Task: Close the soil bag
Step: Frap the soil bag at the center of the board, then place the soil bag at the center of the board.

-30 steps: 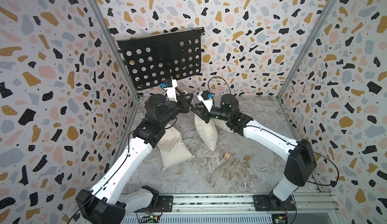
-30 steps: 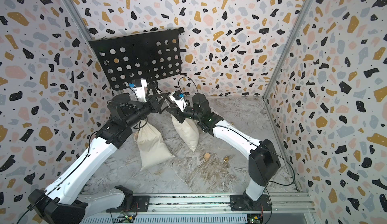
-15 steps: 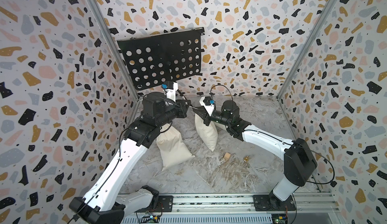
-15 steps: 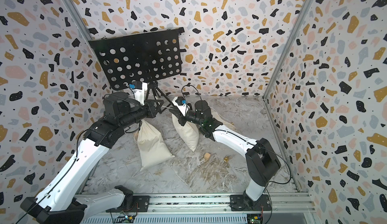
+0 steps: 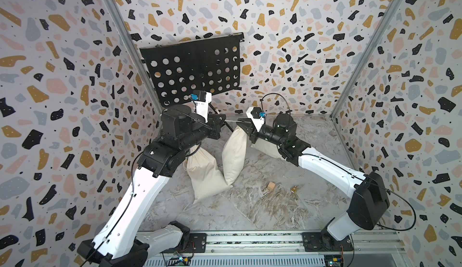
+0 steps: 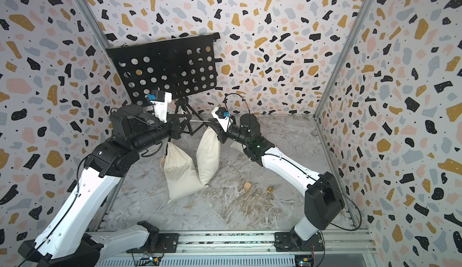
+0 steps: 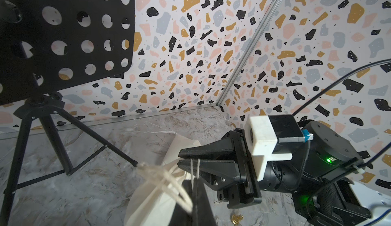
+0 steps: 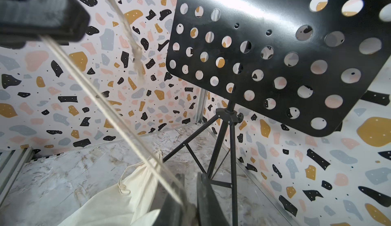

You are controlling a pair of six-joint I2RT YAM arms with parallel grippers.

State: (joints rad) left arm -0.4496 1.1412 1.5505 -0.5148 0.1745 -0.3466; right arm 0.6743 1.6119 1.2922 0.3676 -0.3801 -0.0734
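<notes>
The soil bag (image 5: 235, 154) (image 6: 207, 153), cream cloth, stands upright mid-floor in both top views, hanging by its gathered top. My right gripper (image 5: 240, 123) (image 6: 211, 123) (image 8: 191, 201) is nearly shut on that top, and cloth shows between its fingers (image 8: 208, 203). The drawstring (image 5: 231, 121) (image 8: 110, 112) runs taut as two strands to my left gripper (image 5: 222, 120) (image 6: 184, 122) (image 7: 195, 193), which is shut on it. In the left wrist view the strands (image 7: 194, 167) rise from my left fingers to the right gripper's nearly shut jaws.
A second cream bag (image 5: 203, 175) lies left of the soil bag, touching it. A third (image 5: 266, 147) sits under the right arm. A black perforated music stand (image 5: 195, 70) on tripod legs (image 6: 186, 115) stands at the back. A wooden cube (image 5: 271, 185) and a brass piece (image 5: 294, 190) lie front right.
The two grippers have drawn apart: the left pulled back to the left with the drawstring, which now spans the gap taut. The soil bag stays upright under the right gripper.
</notes>
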